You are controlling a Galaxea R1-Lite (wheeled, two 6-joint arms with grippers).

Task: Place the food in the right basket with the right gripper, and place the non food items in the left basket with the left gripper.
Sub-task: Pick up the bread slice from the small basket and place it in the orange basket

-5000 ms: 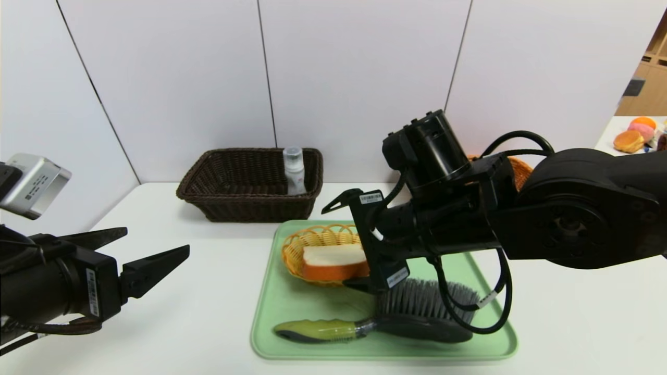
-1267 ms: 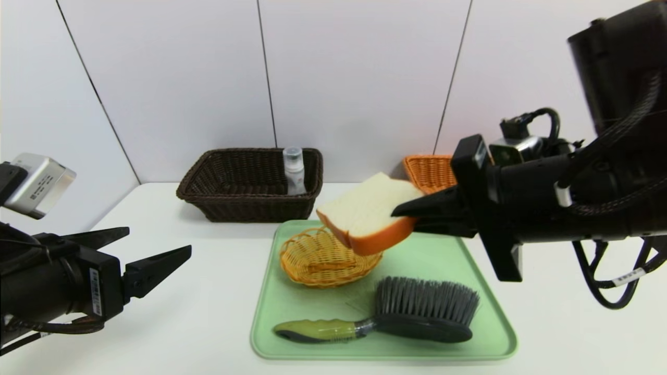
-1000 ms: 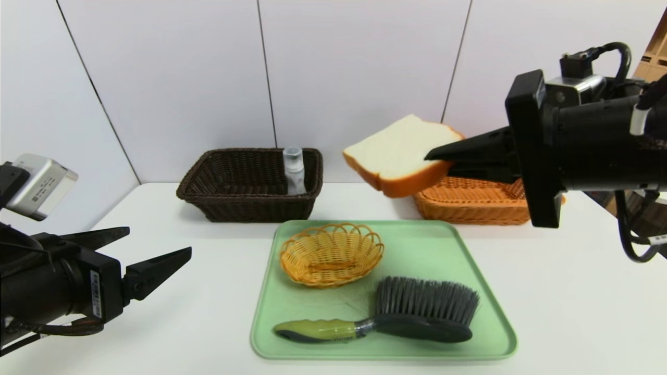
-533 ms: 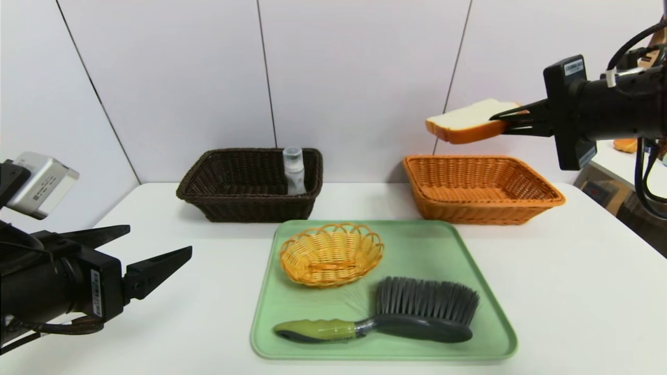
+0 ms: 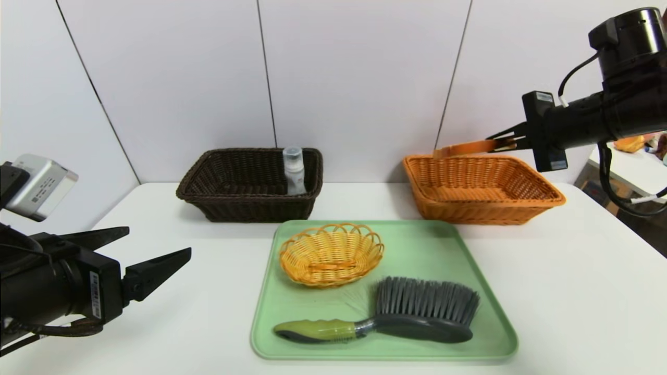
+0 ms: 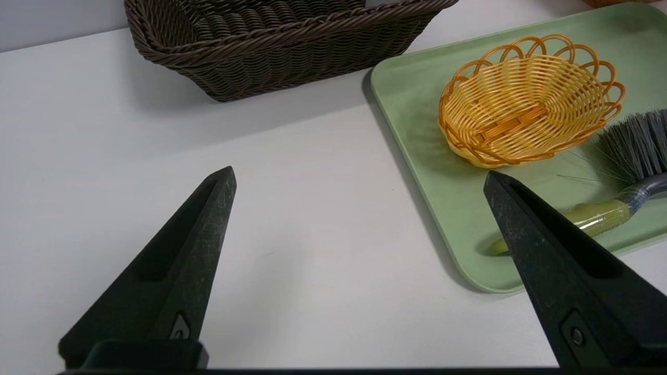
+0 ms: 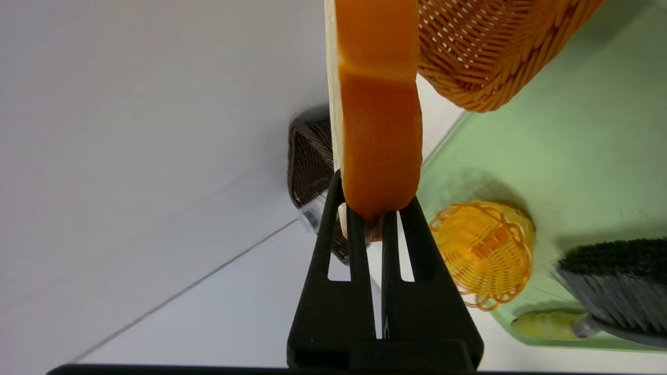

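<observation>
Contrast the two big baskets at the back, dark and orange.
The dark basket stands on the robot's left; the orange basket stands on its right. The dark basket holds a bottle, while the orange basket holds nothing, with bread in the right claw above it. Both are woven, with flared sides.

The storage basket (image 5: 250,198) is rough, dark wicker. The tray (image 5: 432,250) looks like smooth, matt plastic. The brush handle (image 5: 323,329) appears glossy.
</observation>
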